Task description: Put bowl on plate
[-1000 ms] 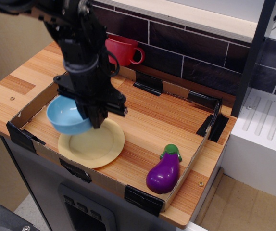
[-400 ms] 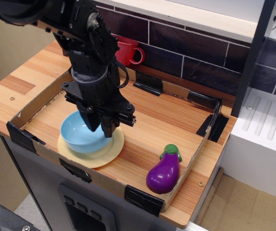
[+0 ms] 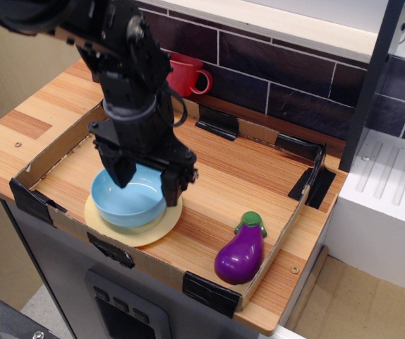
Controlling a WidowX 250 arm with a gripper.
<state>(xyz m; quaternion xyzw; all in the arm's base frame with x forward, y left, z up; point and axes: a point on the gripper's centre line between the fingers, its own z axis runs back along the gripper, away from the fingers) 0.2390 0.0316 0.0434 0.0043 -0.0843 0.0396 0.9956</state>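
The light blue bowl [image 3: 126, 205] sits upright on the pale yellow plate [image 3: 154, 227] at the front left of the cardboard tray. My black gripper [image 3: 144, 182] is lowered at the bowl. Its fingers are spread wide, one finger [image 3: 119, 171] inside the bowl's left part and the other [image 3: 171, 188] at its right rim. Nothing is held between them.
A purple toy eggplant [image 3: 240, 252] lies at the tray's front right. A red cup with a handle [image 3: 185, 74] stands behind the tray by the dark tiled wall. The low cardboard tray wall [image 3: 54, 150] rings the work area. A white unit [image 3: 382, 205] stands to the right.
The bowl was carried right from the plate's left edge and set down on the plate. The fingers then spread apart and let go of it.
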